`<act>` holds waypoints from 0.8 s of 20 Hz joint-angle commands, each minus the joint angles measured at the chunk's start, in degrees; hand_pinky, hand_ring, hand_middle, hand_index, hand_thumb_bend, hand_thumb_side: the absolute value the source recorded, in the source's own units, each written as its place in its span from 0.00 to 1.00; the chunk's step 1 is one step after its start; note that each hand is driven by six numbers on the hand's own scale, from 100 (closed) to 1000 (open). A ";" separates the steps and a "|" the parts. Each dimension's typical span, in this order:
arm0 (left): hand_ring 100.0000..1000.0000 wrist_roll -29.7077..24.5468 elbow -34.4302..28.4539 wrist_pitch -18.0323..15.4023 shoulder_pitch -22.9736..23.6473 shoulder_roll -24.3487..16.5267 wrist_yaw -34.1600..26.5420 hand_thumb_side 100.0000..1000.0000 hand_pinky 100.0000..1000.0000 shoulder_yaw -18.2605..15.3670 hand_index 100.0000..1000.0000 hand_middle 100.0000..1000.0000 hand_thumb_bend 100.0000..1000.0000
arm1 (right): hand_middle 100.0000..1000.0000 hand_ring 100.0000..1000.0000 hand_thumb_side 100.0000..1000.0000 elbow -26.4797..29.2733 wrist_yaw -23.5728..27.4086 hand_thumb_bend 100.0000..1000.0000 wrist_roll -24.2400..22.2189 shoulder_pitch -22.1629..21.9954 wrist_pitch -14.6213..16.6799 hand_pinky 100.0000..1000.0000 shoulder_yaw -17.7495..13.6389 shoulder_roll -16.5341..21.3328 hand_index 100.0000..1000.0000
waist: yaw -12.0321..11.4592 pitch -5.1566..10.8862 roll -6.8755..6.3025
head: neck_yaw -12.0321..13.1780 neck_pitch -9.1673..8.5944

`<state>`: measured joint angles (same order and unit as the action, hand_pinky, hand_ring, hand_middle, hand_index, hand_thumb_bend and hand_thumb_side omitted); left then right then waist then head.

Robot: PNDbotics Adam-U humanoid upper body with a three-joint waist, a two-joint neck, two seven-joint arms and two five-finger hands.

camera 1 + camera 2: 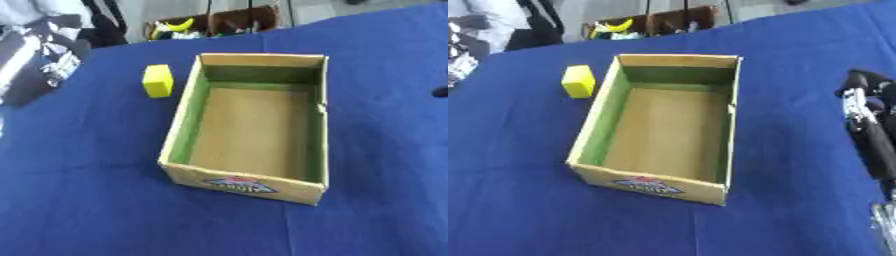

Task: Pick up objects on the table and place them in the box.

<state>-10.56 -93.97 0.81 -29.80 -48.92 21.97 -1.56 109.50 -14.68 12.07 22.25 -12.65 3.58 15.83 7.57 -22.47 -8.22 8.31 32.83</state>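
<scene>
Now the block (157,80) sits just left of the empty box (182,122). I cannot tell how the right hand (866,107) is set. Reach over, grab the block's sides, lift it.

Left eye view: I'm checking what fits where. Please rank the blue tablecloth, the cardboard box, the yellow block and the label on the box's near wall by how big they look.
1. Blue tablecloth
2. Cardboard box
3. Label and yellow block: they look about alike, and the label is nearer the camera, so I won't rank them.
</scene>
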 commanded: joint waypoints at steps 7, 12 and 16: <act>0.80 -8.09 12.58 -3.17 -9.84 -6.42 8.23 0.84 0.61 2.40 1.00 0.93 0.37 | 0.57 1.00 0.82 -0.12 0.65 0.00 -1.22 1.66 0.14 0.87 0.82 1.55 0.82 | 1.76 0.00 0.38 | 1.44 -3.35; 0.83 -12.76 20.17 -6.33 -15.47 -4.49 12.91 0.76 0.64 2.23 1.00 0.98 0.42 | 0.57 1.00 0.82 -0.30 0.66 0.00 -1.47 1.76 0.16 0.87 0.94 2.02 0.82 | 2.57 -0.39 -0.10 | 1.69 -4.35; 0.84 -15.65 24.79 -9.86 -19.10 -2.92 16.50 0.68 0.65 1.72 1.00 1.00 0.54 | 0.57 1.00 0.82 -0.26 0.55 0.00 -1.13 1.69 0.08 0.87 0.60 2.22 0.82 | 3.00 -0.69 -0.42 | 1.79 -4.58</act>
<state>-25.46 -69.99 -8.02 -47.85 -50.53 37.33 1.16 108.65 -14.47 10.78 23.24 -12.57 4.57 16.96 10.66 -24.29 -8.88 9.93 29.07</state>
